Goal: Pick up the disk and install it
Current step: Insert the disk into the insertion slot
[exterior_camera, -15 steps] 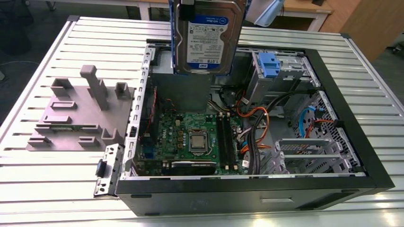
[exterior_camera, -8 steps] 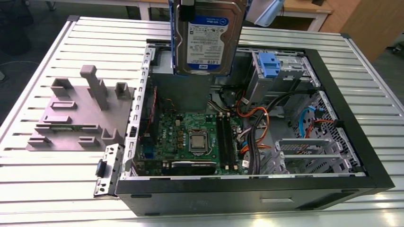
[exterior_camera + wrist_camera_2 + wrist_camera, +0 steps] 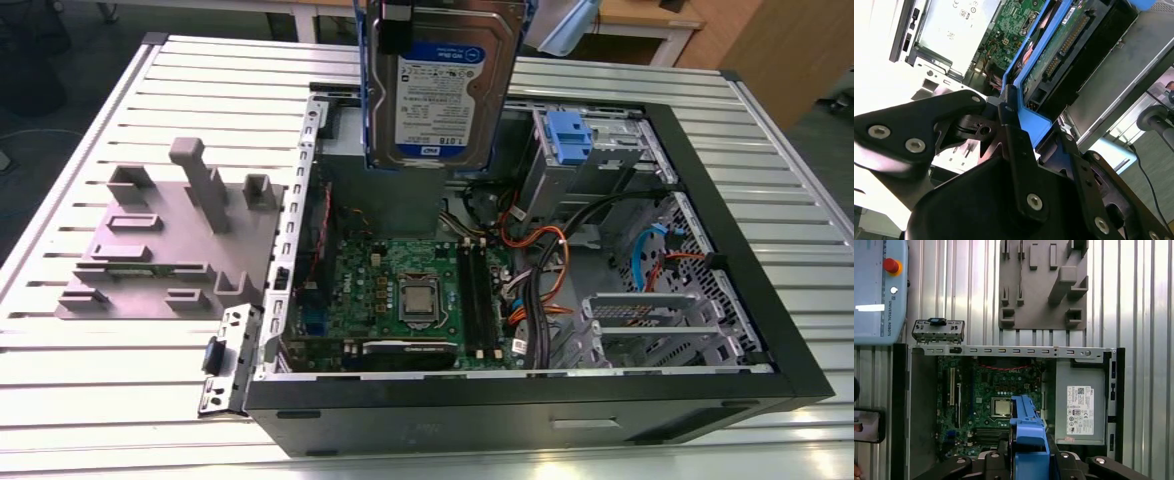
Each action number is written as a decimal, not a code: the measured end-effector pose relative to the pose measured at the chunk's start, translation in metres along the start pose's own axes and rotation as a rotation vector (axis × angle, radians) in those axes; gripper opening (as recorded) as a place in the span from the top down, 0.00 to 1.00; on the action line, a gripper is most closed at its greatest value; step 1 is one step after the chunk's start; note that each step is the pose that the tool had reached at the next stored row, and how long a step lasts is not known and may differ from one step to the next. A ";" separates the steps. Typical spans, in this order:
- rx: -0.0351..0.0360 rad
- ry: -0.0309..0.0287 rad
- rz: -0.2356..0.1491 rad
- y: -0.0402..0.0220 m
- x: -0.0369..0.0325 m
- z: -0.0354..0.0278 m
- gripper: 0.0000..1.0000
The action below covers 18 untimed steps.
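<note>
In the exterior view the disk (image 3: 441,95), a flat rectangular silver metal hard drive with a white-and-blue label and blue plastic side rails, hangs upright in the air above the open black steel computer case (image 3: 467,415). The case lies on its side on the ribbed aluminium bench (image 3: 214,90). Under the disk we see the green motherboard (image 3: 400,290) and a loose tangle of orange and black cables (image 3: 541,260). We judge a drop to be the worst risk here, since the hard metal body would land on bare board and sockets. The cables could also snag a rail. A small upright blue plastic clip (image 3: 567,135) stands in the perforated drive cage, and a matte grey moulded fixture plate (image 3: 147,250) sits on the bench beside the case.

In the second wrist view the pincer (image 3: 1026,125) is clamped on the disk. Its black bolted metal fingers (image 3: 1016,150) press on the smooth blue rail rather than on the metal body. We think plastic of that kind may flex or slide, letting the disk tilt in the grip and meet the cage crooked. The underside shows a green circuit board (image 3: 1049,47) with a row of connector pins, which a scrape against a sheet-metal edge could damage.

In the first wrist view the blue end of the disk hangs over the motherboard, near the processor socket. The big grey metal box with a white sticker (image 3: 1079,385) lies inside the case, well apart from the disk. A pale grey control pendant with a red button (image 3: 879,300) rests on the bench outside the case.
</note>
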State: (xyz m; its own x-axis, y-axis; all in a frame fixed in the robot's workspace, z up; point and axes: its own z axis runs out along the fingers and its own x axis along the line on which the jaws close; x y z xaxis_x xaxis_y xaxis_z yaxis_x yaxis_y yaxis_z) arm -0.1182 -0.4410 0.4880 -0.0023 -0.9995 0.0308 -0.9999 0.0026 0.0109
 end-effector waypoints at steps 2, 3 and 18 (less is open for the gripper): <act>0.0000 0.0000 0.000 0.0000 0.0009 0.0000 0.64; -0.0001 0.0001 0.000 0.0000 0.0013 0.0000 0.64; -0.0001 0.0001 0.000 0.0000 0.0076 0.0002 0.64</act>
State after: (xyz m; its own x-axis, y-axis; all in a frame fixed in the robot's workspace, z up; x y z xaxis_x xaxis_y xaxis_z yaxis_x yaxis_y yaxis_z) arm -0.1182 -0.4487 0.4880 -0.0023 -0.9995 0.0309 -0.9999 0.0027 0.0109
